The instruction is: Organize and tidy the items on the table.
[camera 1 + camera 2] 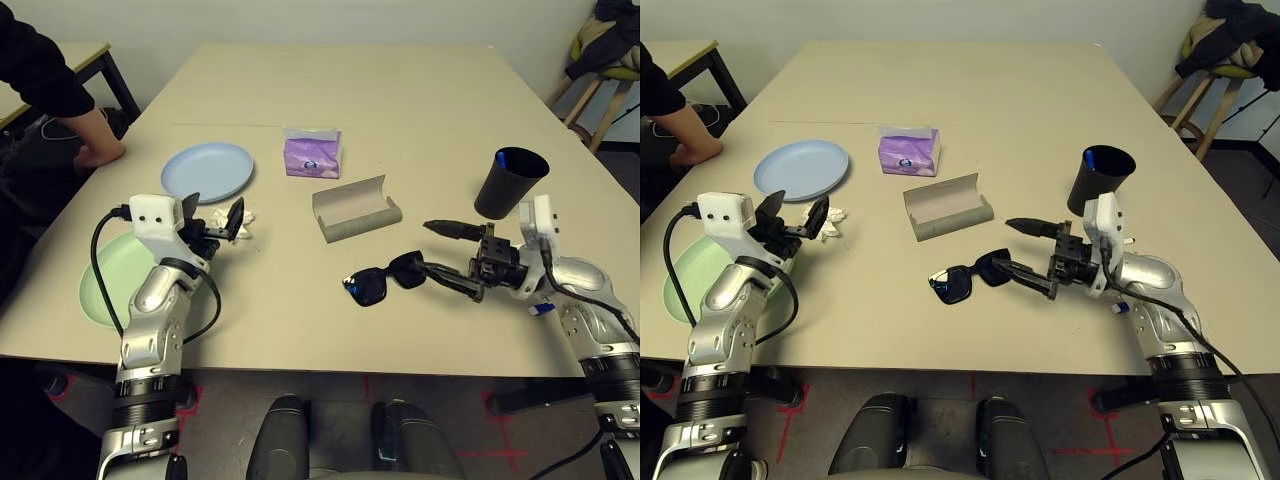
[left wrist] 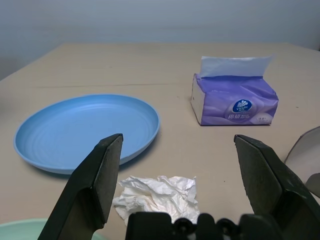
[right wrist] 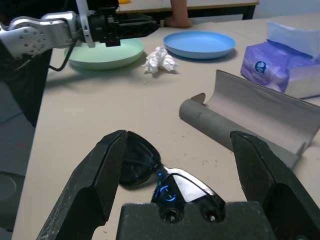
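On the table (image 1: 420, 120):
Left gripper (image 1: 214, 222): fingers wide open, holding nothing, just beside the crumpled tissue (image 2: 157, 195).
Right gripper (image 1: 440, 250): fingers wide open, empty, pointing at the black sunglasses (image 1: 385, 280).
Glasses case (image 1: 355, 210): open, near the middle.

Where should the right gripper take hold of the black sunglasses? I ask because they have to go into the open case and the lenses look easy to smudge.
Probably at the frame's bridge, between the lenses. The black sunglasses lie flat beside the open grey case. The open right gripper already points at them from the robot's right, so it could come down to them and close across the narrow bridge.
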Controlling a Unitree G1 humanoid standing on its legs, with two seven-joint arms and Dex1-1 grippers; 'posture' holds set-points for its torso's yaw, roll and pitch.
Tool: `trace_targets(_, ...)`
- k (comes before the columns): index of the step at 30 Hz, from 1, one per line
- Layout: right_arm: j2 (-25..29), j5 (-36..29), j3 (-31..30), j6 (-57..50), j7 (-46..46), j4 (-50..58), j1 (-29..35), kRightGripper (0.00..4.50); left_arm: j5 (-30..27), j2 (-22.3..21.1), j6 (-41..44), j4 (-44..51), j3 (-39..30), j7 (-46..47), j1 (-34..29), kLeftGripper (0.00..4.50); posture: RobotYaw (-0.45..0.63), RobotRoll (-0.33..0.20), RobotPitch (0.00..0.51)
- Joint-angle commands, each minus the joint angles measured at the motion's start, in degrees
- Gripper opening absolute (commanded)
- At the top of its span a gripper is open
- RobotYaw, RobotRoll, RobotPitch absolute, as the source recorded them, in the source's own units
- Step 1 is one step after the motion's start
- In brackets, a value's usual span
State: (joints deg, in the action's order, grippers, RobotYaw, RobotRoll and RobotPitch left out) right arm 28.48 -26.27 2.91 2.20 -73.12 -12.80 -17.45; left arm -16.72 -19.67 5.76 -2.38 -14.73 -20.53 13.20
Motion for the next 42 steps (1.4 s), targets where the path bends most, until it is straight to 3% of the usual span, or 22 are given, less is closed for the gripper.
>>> trace_targets(1,-0.8,1.2,-0.9,4.6,-1.9,-2.4,-1.2,4.47,-0.6,-1.2,0.8,0.1,-0.5,-0.8,0.1,4.5,0.23,0.0,0.069)
trace_targets(11,-0.4,2.9,-3.4,9.7,-7.2,-5.5,-2.9,4.47,-2.8,-5.0,3.5,0.3,-1.1,-5.5,-0.4,4.5,0.24,0.0,0.067)
trace_targets(16,-0.6,3.3,-3.6,9.8,-7.6,-6.4,-3.8,4.47,-7.4,-12.2,11.5,-0.8,-2.8,-11.8,1.1,4.5,0.26,0.0,0.066)
trace_targets(19,-0.8,3.1,-3.9,8.7,-7.4,-5.7,-3.8,4.47,-4.9,-19.7,19.7,-4.5,-2.9,-11.6,2.1,4.5,0.27,0.0,0.066)
trace_targets(22,-0.8,3.0,-4.2,8.4,-7.3,-5.0,-3.4,4.47,-6.7,-22.7,27.0,-6.1,-4.8,-10.2,3.8,4.5,0.27,0.0,0.067)
trace_targets(31,-1.1,2.5,-4.6,7.4,-6.7,-3.6,-2.5,4.47,-9.0,-23.5,44.1,-11.4,-11.8,-2.1,9.5,4.5,0.26,0.0,0.069)
trace_targets(42,-1.1,2.7,-4.6,6.5,-5.6,-2.2,-2.1,4.47,-4.6,-25.7,45.5,-16.4,-15.1,6.4,8.5,4.5,0.26,0.0,0.068)
